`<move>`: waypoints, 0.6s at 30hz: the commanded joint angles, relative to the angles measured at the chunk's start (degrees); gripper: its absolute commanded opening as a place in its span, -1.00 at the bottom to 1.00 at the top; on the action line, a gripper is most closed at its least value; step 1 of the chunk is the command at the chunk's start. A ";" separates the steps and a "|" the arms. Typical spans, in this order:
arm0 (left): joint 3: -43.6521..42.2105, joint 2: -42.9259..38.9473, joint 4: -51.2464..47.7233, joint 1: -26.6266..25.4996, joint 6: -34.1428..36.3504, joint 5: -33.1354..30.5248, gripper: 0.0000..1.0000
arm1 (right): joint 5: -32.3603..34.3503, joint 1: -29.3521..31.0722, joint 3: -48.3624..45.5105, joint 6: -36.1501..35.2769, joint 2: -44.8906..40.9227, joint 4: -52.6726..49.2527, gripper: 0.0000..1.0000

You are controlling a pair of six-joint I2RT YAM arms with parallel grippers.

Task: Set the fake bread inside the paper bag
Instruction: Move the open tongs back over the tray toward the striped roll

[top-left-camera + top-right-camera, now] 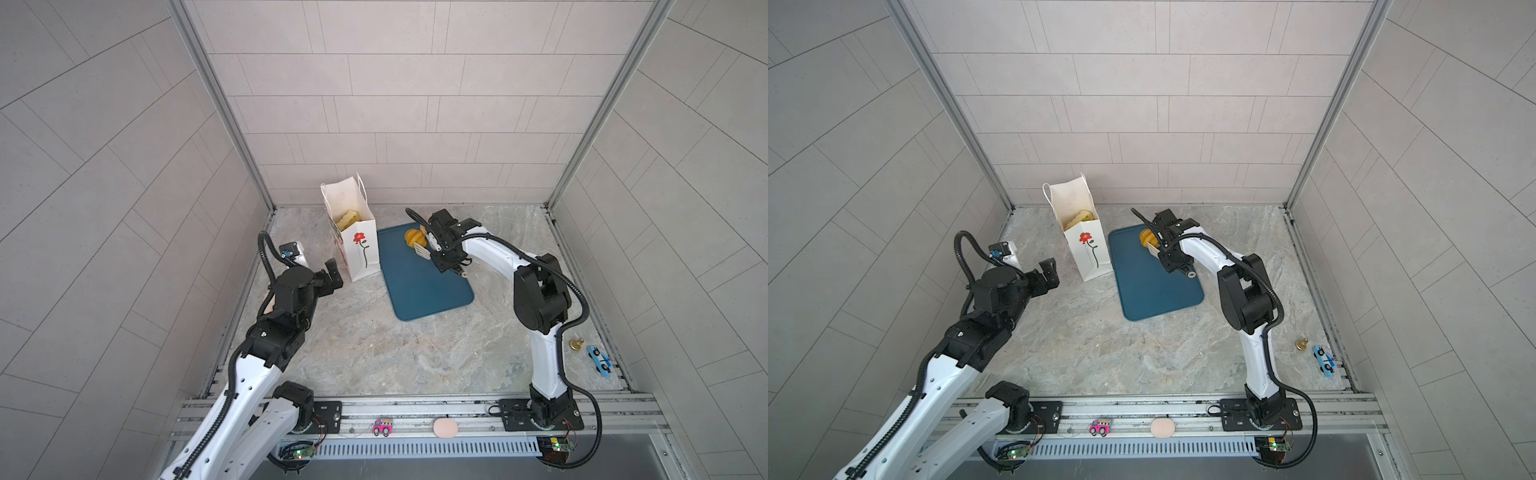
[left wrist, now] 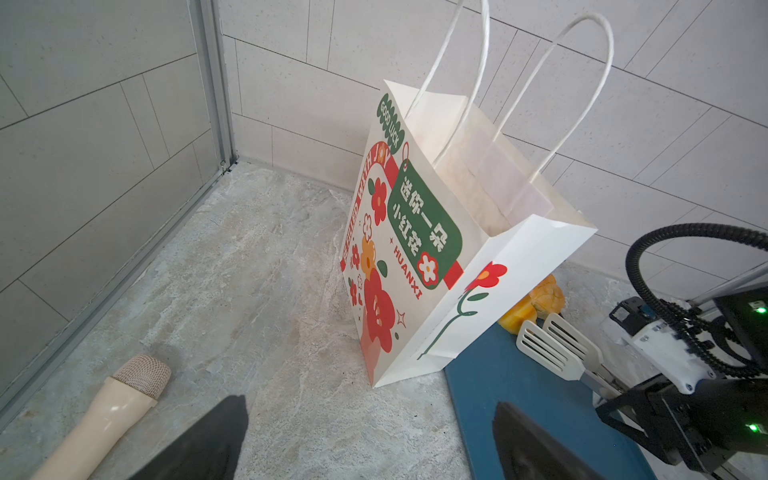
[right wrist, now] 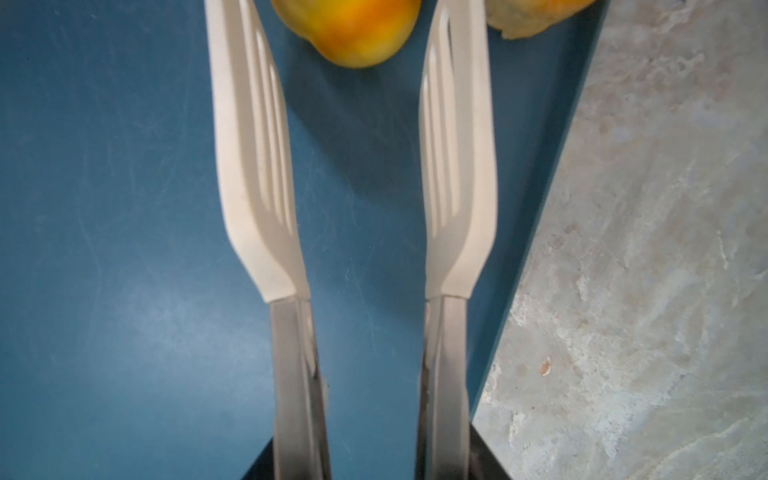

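On the far end of the tray (image 1: 428, 291) lie two pieces of bread. The roll (image 3: 353, 29) is smooth and glossy, golden-yellow deepening to orange; in both top views it shows brown stripes. The bun (image 3: 532, 16), just beside it at the tray's right edge, is paler and tan, with a knobbly, cracked crust, and the right arm mostly hides it in both top views. More bread (image 1: 347, 219), pale yellow and ridged, shows through the open mouth of the bag (image 1: 357, 253), which stands upright just beside the tray's left edge, its cord handles raised.

The right gripper (image 1: 438, 253) is over the tray, closed on the metal handles of the tongs (image 3: 257, 166). Their white slotted blades stand apart, clamped on nothing, with the roll just ahead of the tips in line with the gap. The left gripper (image 1: 332, 274) hangs left of the tray, beyond the bag, its jaws wide apart and empty.
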 commanded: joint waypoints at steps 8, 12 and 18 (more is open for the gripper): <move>1.09 0.00 1.02 0.31 0.96 -1.82 1.00 | -4.47 0.63 4.99 0.41 2.08 -2.33 -0.01; 0.96 0.07 1.28 0.31 0.92 -1.88 1.00 | -5.42 1.22 4.72 1.19 1.73 -2.89 -0.02; 0.76 0.13 1.43 0.29 1.00 -1.97 1.00 | -5.04 1.81 4.98 2.27 0.61 -3.86 -0.03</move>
